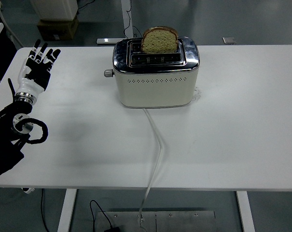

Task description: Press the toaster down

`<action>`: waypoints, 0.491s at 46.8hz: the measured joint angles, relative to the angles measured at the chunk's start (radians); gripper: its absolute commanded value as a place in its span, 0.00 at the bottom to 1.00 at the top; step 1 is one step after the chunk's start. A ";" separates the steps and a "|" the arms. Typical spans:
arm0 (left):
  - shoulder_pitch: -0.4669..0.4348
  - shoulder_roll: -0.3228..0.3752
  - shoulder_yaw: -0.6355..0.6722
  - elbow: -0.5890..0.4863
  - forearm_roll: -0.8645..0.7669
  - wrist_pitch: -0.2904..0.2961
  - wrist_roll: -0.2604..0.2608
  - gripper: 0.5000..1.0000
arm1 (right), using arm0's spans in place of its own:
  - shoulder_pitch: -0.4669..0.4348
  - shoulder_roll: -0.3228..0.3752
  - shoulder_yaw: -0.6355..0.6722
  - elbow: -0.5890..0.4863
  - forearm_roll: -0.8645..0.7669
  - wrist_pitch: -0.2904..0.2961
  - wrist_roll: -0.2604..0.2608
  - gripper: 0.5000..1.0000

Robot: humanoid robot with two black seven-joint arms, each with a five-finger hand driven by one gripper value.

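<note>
Toaster's lever isn't clearly readable: only a small knob (107,73) sticks out of its left end, and the far side of the body plus the lower part of the bread is hidden inside the slot. Count: one cream-and-chrome toaster (156,79) at the far centre of the white table (232,140), one slice of bread (160,39) standing up out of the far slot, one white power cord (155,154) running from its near side off the near edge. One left hand (35,67) at the far left, well apart from the toaster, fingers spread and holding nothing; its arm is cut off by the left edge.
</note>
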 measured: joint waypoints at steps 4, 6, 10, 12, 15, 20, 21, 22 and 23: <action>0.001 0.011 0.002 -0.001 0.007 -0.001 0.004 1.00 | 0.000 0.000 0.000 0.000 0.000 0.000 0.000 1.00; 0.001 0.015 0.003 -0.001 0.019 -0.001 0.005 1.00 | 0.000 0.000 0.000 0.000 0.000 0.000 0.000 1.00; 0.000 0.025 0.003 -0.002 0.045 -0.001 0.007 1.00 | 0.000 0.000 0.000 0.000 0.000 0.000 0.000 1.00; -0.001 0.029 0.003 -0.002 0.051 -0.001 0.007 1.00 | 0.000 0.000 0.000 0.000 0.000 0.000 0.000 1.00; -0.005 0.032 0.003 -0.002 0.056 -0.001 0.009 1.00 | 0.000 0.000 0.000 0.000 0.000 0.000 0.000 1.00; -0.005 0.046 0.009 -0.048 0.066 -0.001 0.009 1.00 | 0.000 0.000 0.000 0.000 0.000 0.000 0.000 1.00; -0.005 0.053 0.013 -0.059 0.074 0.000 0.009 1.00 | 0.000 0.000 0.000 0.000 0.000 0.000 0.000 1.00; -0.004 0.061 0.017 -0.071 0.084 0.001 0.009 1.00 | 0.000 0.000 0.000 0.000 0.000 0.000 0.000 1.00; -0.004 0.069 0.021 -0.085 0.097 0.002 0.009 1.00 | 0.000 0.000 0.000 0.000 0.000 0.000 0.000 1.00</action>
